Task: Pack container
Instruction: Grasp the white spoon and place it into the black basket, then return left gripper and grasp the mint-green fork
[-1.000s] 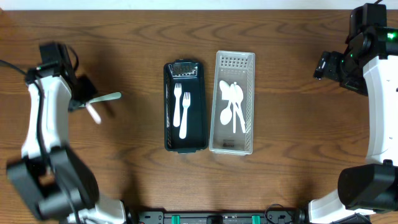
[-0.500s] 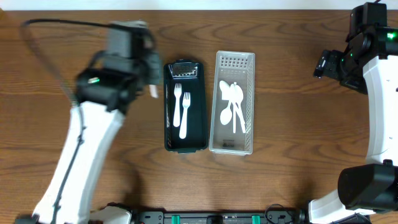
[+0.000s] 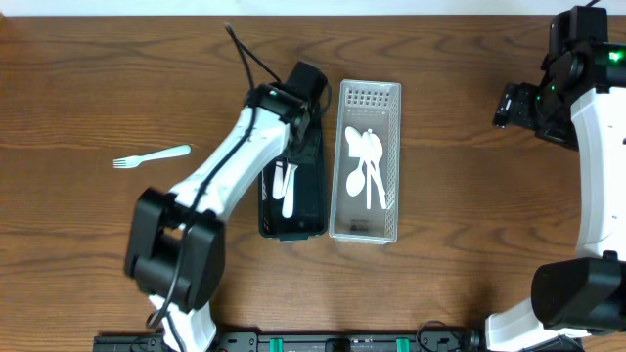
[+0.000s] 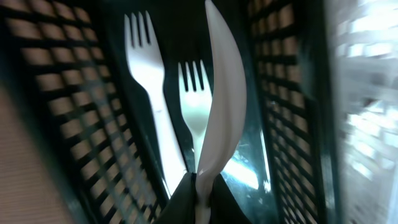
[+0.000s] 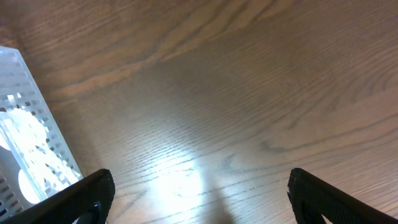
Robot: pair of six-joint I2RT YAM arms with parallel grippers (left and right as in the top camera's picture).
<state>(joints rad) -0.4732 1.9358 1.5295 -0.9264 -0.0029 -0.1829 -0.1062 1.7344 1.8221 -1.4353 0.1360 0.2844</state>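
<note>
Your left fingers (image 4: 183,202) pinch white plastic utensil (image 4: 224,93) by one end, lengthwise over black basket (image 4: 56,112), above 2 forks (image 4: 146,74): lined up, likely for drop. White basket (image 3: 393,210) keeps spoons (image 3: 367,166) apart. 1 fork (image 3: 152,156) lies loose on surface (image 3: 98,244). Your right fingers (image 5: 81,196) spread, empty, well aside.

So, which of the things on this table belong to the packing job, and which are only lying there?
Belong to the job: black basket, two forks in it, white utensil held in the left fingers, white basket, spoons in it, loose fork at the far left.
Just there: black cable on the left arm, wooden table.
</note>
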